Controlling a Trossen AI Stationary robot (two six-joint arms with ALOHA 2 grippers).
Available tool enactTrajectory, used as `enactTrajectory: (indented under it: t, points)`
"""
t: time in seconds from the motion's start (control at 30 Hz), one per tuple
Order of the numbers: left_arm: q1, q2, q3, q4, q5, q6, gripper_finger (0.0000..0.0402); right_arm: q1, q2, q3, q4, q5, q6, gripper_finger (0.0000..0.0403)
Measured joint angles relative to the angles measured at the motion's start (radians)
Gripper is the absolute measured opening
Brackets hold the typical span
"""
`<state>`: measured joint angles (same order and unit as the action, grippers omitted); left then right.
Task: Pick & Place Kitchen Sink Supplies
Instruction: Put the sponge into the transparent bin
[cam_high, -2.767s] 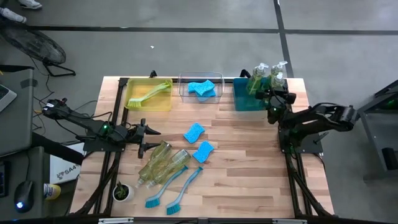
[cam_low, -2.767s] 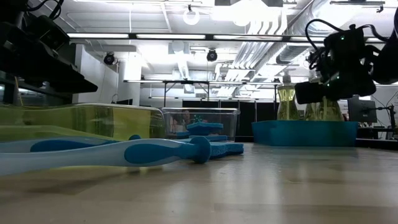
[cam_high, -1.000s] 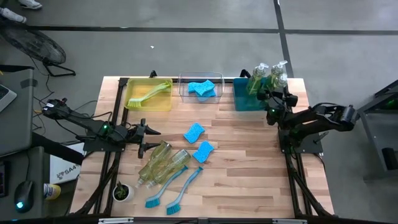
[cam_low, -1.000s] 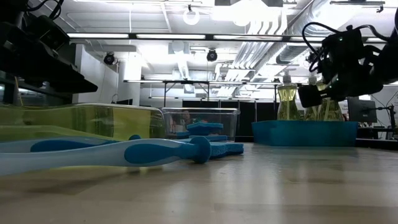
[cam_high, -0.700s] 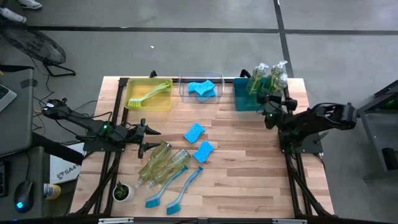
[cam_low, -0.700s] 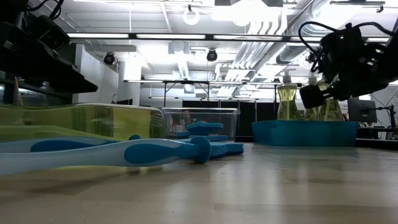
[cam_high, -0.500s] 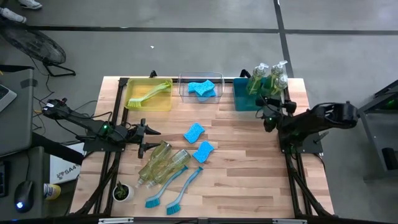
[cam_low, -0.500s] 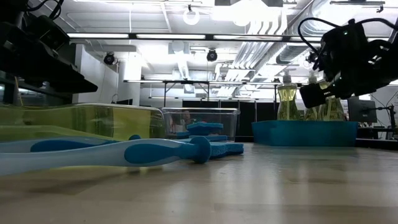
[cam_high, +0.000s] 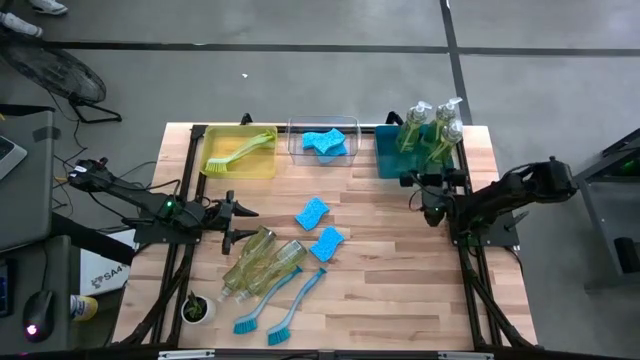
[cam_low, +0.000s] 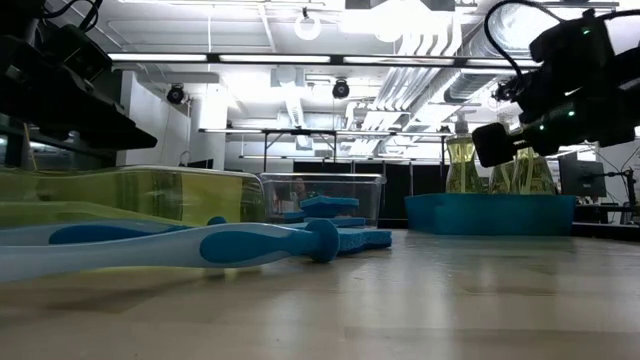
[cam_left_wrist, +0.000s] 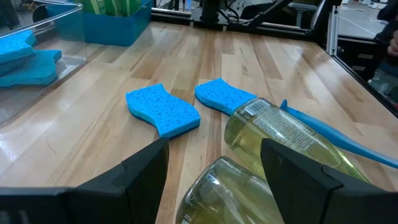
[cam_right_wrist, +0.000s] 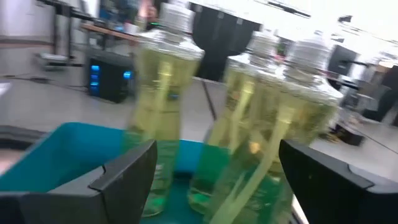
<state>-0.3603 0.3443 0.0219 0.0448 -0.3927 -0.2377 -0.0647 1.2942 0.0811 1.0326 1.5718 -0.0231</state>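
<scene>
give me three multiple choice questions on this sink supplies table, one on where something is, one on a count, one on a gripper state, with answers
1. Where does the yellow-green dish brush lie?
A. in the yellow bin
B. in the teal bin
C. loose on the table beside the plant

2. How many soap bottles stand in the teal bin?
A. one
B. three
C. five

3. How does the right gripper stand?
A. shut on a sponge
B. shut on a bottle
C. open and holding nothing

Answers:
1. A, the high view shows the brush lying inside the yellow bin at the table's far left corner.
2. B, three pump tops show above the teal bin in the high view, and the right wrist view shows three bottles.
3. C, the right wrist view shows its fingers spread apart with nothing between them, in front of the teal bin.
</scene>
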Motion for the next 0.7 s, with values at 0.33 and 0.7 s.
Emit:
enactTrajectory:
  t: [0.33,0.7]
  points:
    - [0.000,0.000,0.000,0.000,0.000,0.000,0.0250,0.257,0.000,0.053,-0.185,-0.117,0.049,0.0330]
    - [0.000,0.000,0.000,0.000,0.000,0.000,0.0250,0.307,0.000,0.217,-0.525,-0.932,0.124,0.0330]
